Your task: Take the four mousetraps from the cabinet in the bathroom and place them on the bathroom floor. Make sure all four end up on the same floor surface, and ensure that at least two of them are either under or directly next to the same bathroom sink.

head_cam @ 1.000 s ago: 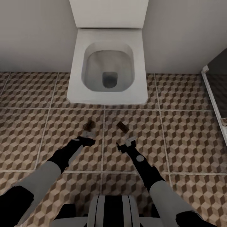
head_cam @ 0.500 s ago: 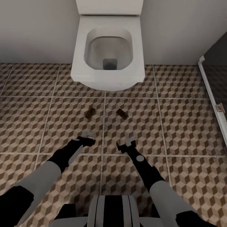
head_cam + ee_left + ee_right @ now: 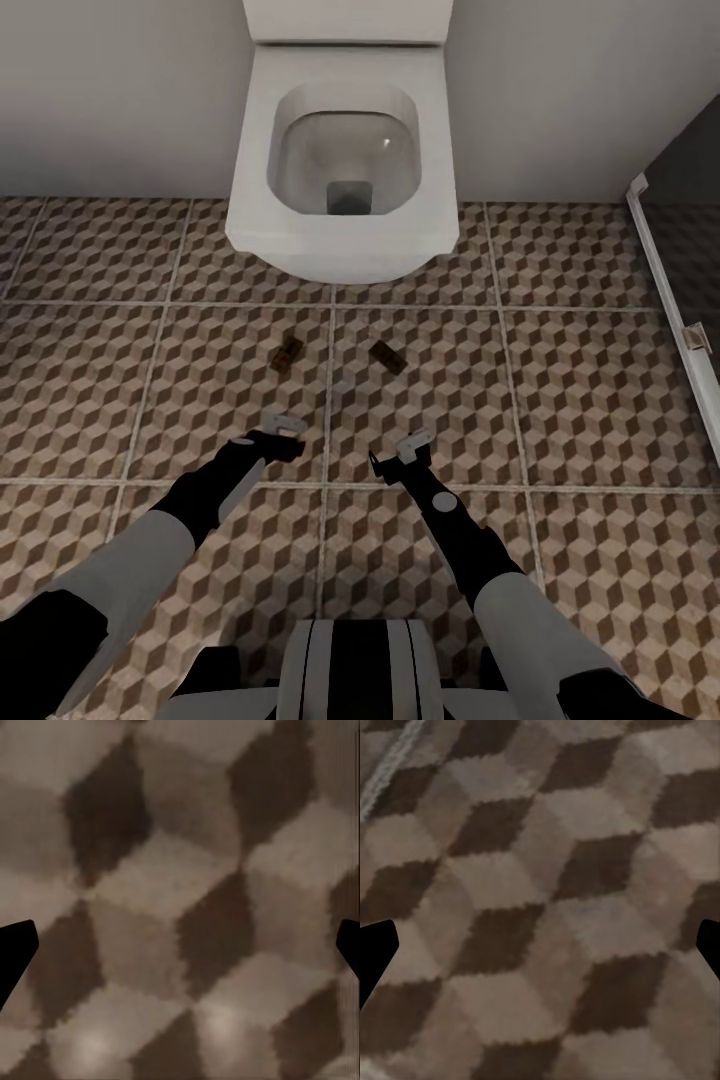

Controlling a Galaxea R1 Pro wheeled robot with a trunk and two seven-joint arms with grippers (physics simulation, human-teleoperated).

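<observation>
Item 1: two small flat tan-brown wooden mousetraps with dark metal parts. The left mousetrap [image 3: 287,354] and the right mousetrap [image 3: 387,357] lay flat on the bathroom floor [image 3: 600,400], large square tiles printed with a brown, beige and white cube pattern and pale grout lines. A grout line ran between the two, which lay apart from each other. Both sat at about 12 o'clock from the grippers, just short of the bowl.

Item 2: white square-edged ceramic toilet [image 3: 345,150], lid up, standing against the plain grey wall at 12 o'clock from the traps.

Item 3: white-framed dark glass shower screen [image 3: 672,300], at 3 o'clock on the floor.

Item 4: left gripper [image 3: 283,434], on a black-and-white arm, held above the tiles at 6 o'clock from the left mousetrap, apart from it. Fingers spread wide at the edges of the left wrist view, cube tiles between them; released, grasping nothing.

Item 5: right gripper [image 3: 410,448], at 6 o'clock from the right mousetrap, clear of it. Fingers likewise spread in the right wrist view; released, grasping nothing.
</observation>
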